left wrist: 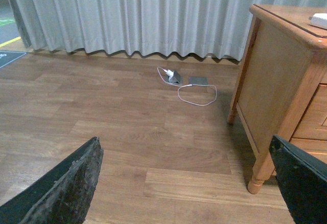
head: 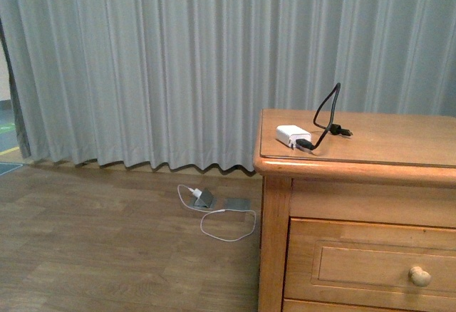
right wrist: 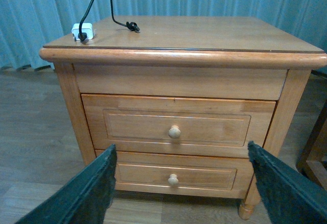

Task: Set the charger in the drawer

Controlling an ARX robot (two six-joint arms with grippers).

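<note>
White block charger [head: 293,136] rests atop glossy wooden nightstand [head: 399,137], well clear of left gripper [left wrist: 184,193] and right gripper [right wrist: 186,188], both spread wide, empty.

One desk [right wrist: 204,32] carries one white charger [head: 293,136] with one black cable [head: 326,109] near a corner of its top. Its front shows two drawers, the upper drawer [right wrist: 138,127] and the lower drawer [right wrist: 143,175], and two round knobs [right wrist: 174,131], one per drawer. On the floor [head: 107,255] lie one white plug [head: 196,194] and one thin white cable [head: 228,241].
</note>
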